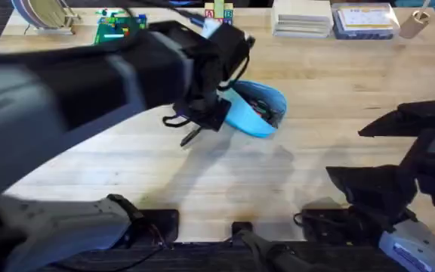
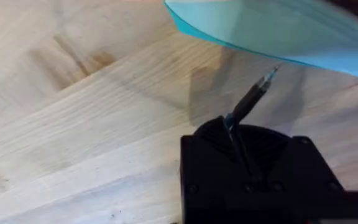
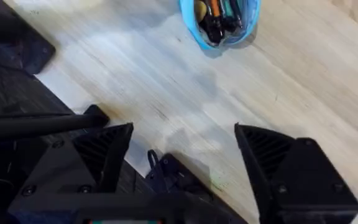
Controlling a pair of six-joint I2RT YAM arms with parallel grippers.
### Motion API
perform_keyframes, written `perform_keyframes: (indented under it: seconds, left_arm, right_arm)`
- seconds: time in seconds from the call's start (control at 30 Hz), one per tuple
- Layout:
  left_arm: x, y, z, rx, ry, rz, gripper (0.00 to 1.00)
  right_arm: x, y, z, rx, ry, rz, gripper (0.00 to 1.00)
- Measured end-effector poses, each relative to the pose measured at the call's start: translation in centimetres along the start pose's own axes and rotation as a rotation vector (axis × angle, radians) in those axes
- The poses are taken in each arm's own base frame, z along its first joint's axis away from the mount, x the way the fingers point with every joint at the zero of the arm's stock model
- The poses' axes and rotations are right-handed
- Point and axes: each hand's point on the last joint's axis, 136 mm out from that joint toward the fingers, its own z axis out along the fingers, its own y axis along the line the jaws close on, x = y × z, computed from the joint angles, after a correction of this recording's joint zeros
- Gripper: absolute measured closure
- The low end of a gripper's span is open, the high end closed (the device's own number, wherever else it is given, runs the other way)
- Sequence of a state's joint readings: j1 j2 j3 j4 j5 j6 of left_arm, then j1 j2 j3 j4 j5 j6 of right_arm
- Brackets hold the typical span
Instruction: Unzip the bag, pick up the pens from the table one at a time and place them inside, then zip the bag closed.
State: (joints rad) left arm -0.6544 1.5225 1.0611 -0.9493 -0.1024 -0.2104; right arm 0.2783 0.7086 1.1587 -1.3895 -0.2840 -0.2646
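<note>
On the pale wooden table, the left gripper is seen reached out from the lower left to a spot just beside the near-left end of the light-blue pencil pouch. A slim black pen is clenched between its fingers, as the left wrist view shows, with the pale tip projecting ahead toward the pouch's blue fabric. The pen's long axis is judged to point almost straight at the pouch, whose open mouth, with pens already lying in its dark inside, is turned toward the right arm. The coming move is therefore taken to turn on carrying the pen tip up and over the near rim into that opening, the left arm being by far the nearer. Well apart from the pouch, toward the table's lower right edge, the right gripper is held idle with its fingers spread wide and nothing between them.
</note>
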Motion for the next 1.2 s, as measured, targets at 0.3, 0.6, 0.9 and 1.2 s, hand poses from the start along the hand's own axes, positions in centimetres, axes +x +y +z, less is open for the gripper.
perform_keyframes:
  seconds: [0.3, 0.6, 0.9, 1.2]
  left_arm:
    - [-1.6, 1.7, -5.3, 0.012, -0.208, -0.056, 0.957]
    - [-4.2, 2.2, -10.3, 0.0, -0.459, 0.106, 0.957]
    - [-6.3, 2.6, -14.6, -0.098, -0.662, 0.363, 0.957]
    - [-8.2, 2.2, -16.9, -0.15, -0.787, 0.492, 0.958]
  right_arm:
    - [0.0, 0.0, 0.0, 0.0, 0.0, 0.0, 0.003]
    - [0.0, 0.0, 0.0, 0.0, 0.0, 0.0, 0.003]
    - [0.0, 0.0, 0.0, 0.0, 0.0, 0.0, 0.003]
    - [0.0, 0.0, 0.0, 0.0, 0.0, 0.0, 0.003]
